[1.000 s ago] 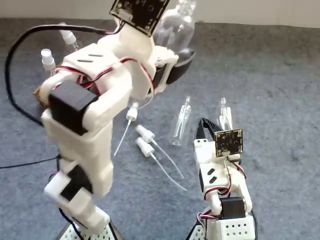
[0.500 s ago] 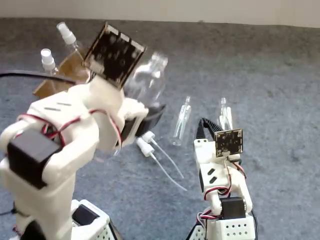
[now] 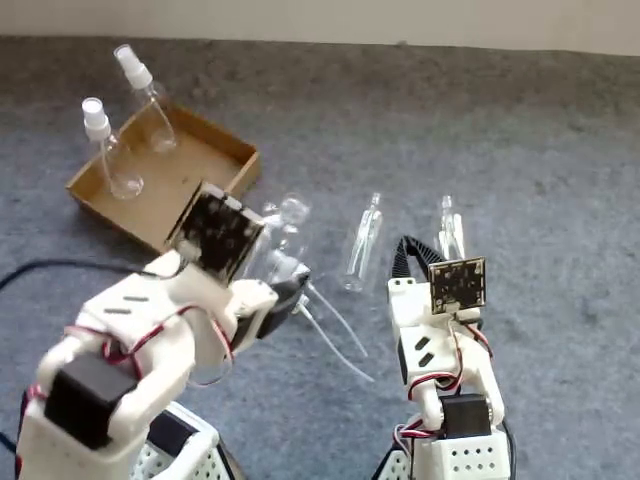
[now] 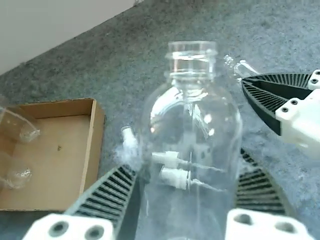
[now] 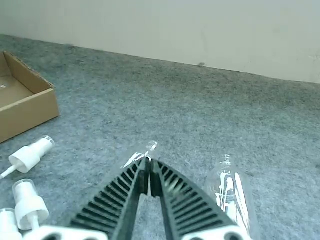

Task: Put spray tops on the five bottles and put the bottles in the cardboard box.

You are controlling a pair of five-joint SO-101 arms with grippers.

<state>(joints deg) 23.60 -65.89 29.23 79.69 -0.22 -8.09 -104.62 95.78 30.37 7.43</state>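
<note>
Two capped bottles (image 3: pixel 118 170) stand in the cardboard box (image 3: pixel 190 165) at upper left, the left gripper (image 4: pixel 185 165) clasps an uncapped bottle (image 4: pixel 192 115), and the right gripper (image 5: pixel 149 172) is closed, empty.

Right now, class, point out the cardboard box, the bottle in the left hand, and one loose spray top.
cardboard box (image 3: pixel 195 165), high view, bare floor.
clear bottle (image 4: pixel 192 145), left wrist view, body.
spray top (image 5: pixel 31 151), right wrist view, white cap.
</note>
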